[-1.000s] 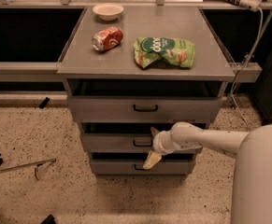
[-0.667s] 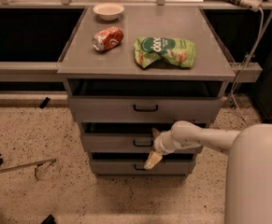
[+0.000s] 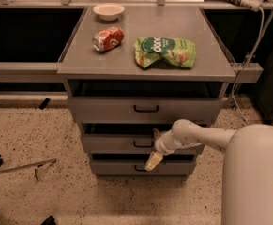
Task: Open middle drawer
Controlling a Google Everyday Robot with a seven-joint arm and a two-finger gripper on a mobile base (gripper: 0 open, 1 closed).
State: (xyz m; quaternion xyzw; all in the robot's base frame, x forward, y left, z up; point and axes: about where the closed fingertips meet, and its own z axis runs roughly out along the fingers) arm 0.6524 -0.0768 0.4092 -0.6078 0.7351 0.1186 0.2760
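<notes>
The middle drawer (image 3: 117, 144) is a grey metal front with a small black bar handle (image 3: 143, 144), between a wider drawer (image 3: 103, 110) above and a narrower one (image 3: 112, 168) below. A dark gap shows above its front. My gripper (image 3: 155, 148) is at the end of the white arm (image 3: 197, 137). It is against the middle drawer's front, just right of the handle, and its tan tip hangs down over the lowest drawer.
On the cabinet top (image 3: 126, 60) lie a white bowl (image 3: 108, 11), a red can (image 3: 108, 39) on its side and a green chip bag (image 3: 165, 52). My white body (image 3: 255, 177) fills the lower right. A thin rod (image 3: 21, 167) lies on the speckled floor at the left.
The gripper has stayed at the middle drawer's front. My white body takes up slightly more of the lower right than a second ago.
</notes>
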